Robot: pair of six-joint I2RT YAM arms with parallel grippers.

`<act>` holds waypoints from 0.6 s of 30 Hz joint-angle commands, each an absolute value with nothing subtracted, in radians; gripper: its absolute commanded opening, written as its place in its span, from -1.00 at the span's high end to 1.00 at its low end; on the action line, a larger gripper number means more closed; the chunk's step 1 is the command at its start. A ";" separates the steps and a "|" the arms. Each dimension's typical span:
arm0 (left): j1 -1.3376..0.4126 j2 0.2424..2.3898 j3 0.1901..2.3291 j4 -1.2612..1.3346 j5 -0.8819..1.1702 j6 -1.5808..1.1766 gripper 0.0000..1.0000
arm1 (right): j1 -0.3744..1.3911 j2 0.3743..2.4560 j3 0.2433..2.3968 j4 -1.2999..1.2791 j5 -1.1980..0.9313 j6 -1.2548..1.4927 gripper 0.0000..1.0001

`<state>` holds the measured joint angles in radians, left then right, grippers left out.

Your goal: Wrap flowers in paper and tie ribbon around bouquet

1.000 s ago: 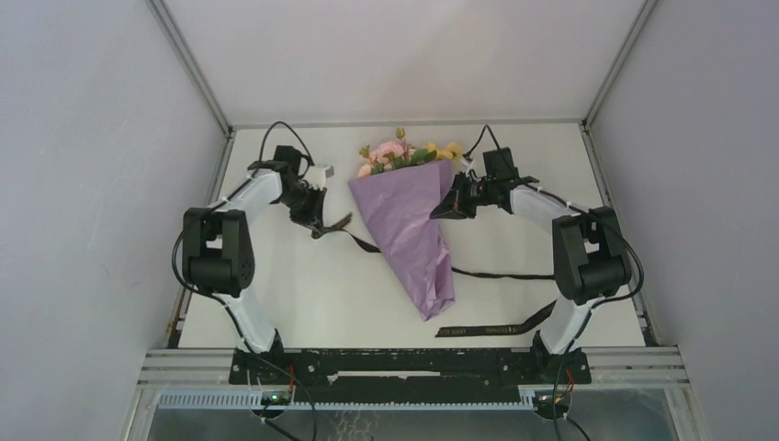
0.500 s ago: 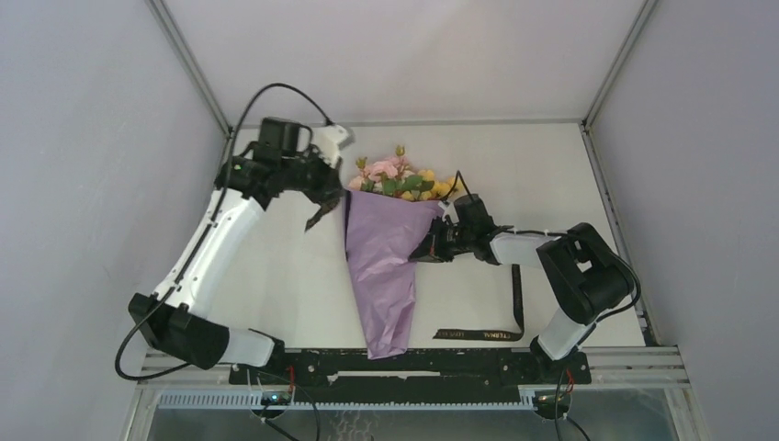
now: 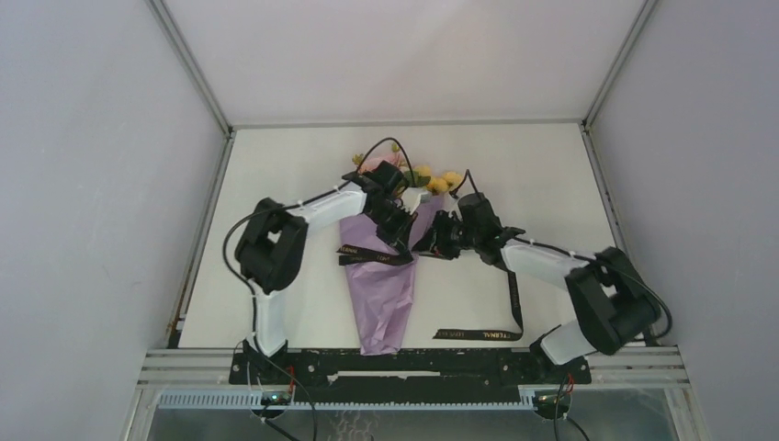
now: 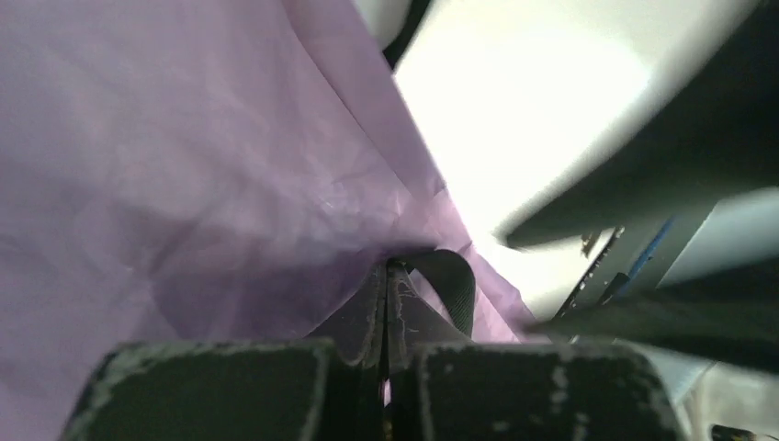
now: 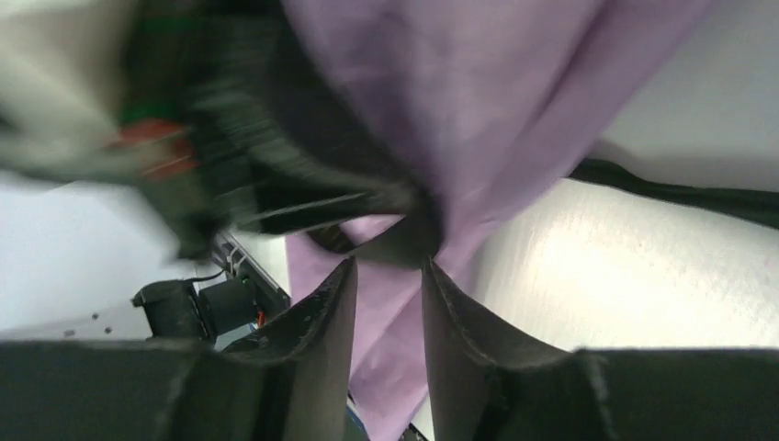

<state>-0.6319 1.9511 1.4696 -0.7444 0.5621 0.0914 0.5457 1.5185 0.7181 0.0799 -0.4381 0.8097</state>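
The bouquet (image 3: 378,299) lies on the table as a cone of lilac paper (image 4: 184,165), narrow end toward me, with pink and yellow flowers (image 3: 424,175) at its far end. The dark ribbon (image 3: 367,258) crosses the cone's upper part. My left gripper (image 3: 404,246) reaches over the cone, shut on the ribbon (image 4: 455,285), which loops out beside its tips (image 4: 388,271). My right gripper (image 3: 437,241) is at the cone's right edge. Its jaws (image 5: 390,266) stand open, with purple paper (image 5: 478,110) and a dark band of ribbon (image 5: 395,243) just beyond the tips.
The ribbon's loose length (image 3: 514,294) runs down the table to the right of the cone, and its lettered end (image 3: 478,333) lies near the front edge. The white table (image 3: 276,165) is boxed in by grey walls and metal frame posts (image 3: 188,64).
The left arm has swung from the far left over the bouquet, drawing the ribbon across the cone. The right gripper, shut at the cone's right edge before, has opened.
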 commanded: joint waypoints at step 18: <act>-0.621 2.041 1.480 -0.680 0.565 -0.015 1.00 | 0.986 1.258 1.062 -1.212 -0.202 -0.657 -0.90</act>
<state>-0.6250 2.1025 1.4719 -0.7170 0.5621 -0.0265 0.9524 1.0821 1.1744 -0.8368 -0.2638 -0.3180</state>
